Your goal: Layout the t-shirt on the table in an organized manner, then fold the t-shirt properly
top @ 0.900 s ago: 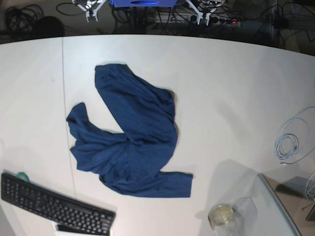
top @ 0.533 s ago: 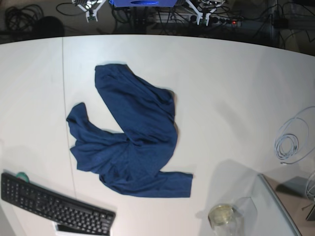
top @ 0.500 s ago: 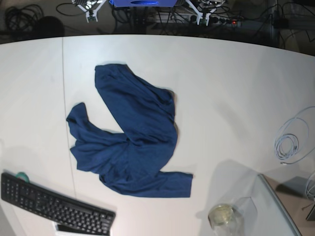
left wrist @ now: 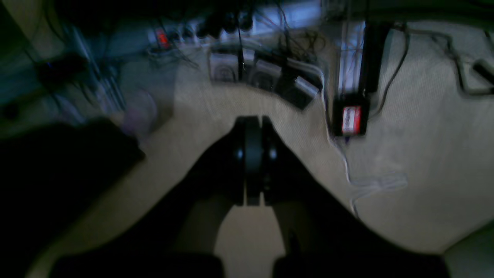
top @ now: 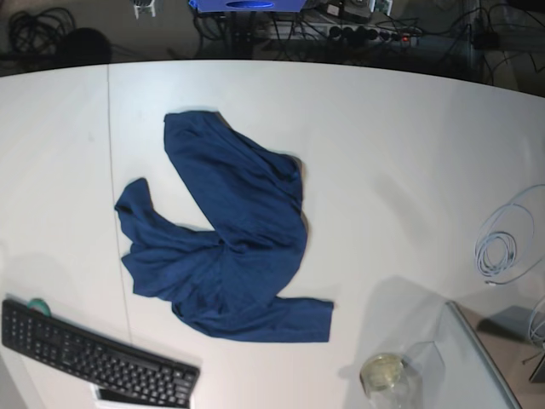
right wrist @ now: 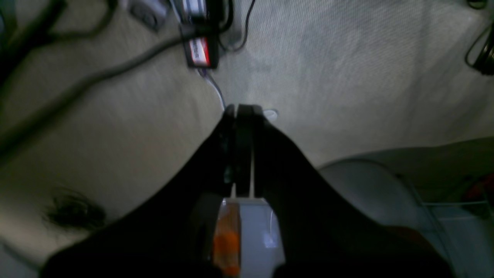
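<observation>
both claws closed, empty, off the table

left claw (left wrist: 252,160) and right claw (right wrist: 241,148) each show fingers pressed together over carpet and cables in their own wrist views, a floor the overhead view shows beyond the table's far edge. only the overhead view shows the t-shirt (top: 226,234), crumpled on the white table (top: 400,136) left of centre, above the keyboard (top: 94,354), well apart from both claws.

blurred floor cables (left wrist: 293,58), keyboard (top: 94,354) cut off
</observation>
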Robot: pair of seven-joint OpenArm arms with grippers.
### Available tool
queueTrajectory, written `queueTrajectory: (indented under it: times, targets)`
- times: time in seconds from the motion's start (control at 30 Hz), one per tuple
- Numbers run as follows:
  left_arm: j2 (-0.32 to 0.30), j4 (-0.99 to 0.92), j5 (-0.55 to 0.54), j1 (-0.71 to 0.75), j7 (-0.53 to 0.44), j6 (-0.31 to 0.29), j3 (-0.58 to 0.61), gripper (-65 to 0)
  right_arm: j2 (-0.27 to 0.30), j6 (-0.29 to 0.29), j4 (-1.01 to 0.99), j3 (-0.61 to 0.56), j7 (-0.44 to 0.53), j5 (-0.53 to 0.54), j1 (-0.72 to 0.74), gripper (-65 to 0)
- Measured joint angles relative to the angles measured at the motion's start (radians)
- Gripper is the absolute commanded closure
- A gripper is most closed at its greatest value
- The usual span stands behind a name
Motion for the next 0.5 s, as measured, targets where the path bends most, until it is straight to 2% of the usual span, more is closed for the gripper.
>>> queueTrajectory:
  times: [0.13, 0.27, 0.4, 0.5]
  targets:
    - [-0.040, 0.256, -0.002, 0.145, -0.012, 0.005, -0.003, 0.0, 0.009, -0.005, 0.272, 0.032, -0.039, -0.002, -0.124, -0.2]
    - [-0.062, 0.503, -0.002, 0.263, 0.032, 0.000, -0.002, 0.0, -0.005, -0.003, 0.506, 0.027, -0.071, 0.002, -0.246, -0.2]
    - [-0.065, 0.734, -0.003, 0.249, 0.002, -0.001, -0.002, 0.0, 0.003, -0.006, 0.721, 0.027, -0.053, 0.000, -0.277, -0.2]
    - [-0.065, 0.813, -0.002, 0.235, 0.023, -0.001, -0.002, 0.0, 0.003, -0.001, 0.830, 0.026, -0.056, 0.002, -0.272, -0.2]
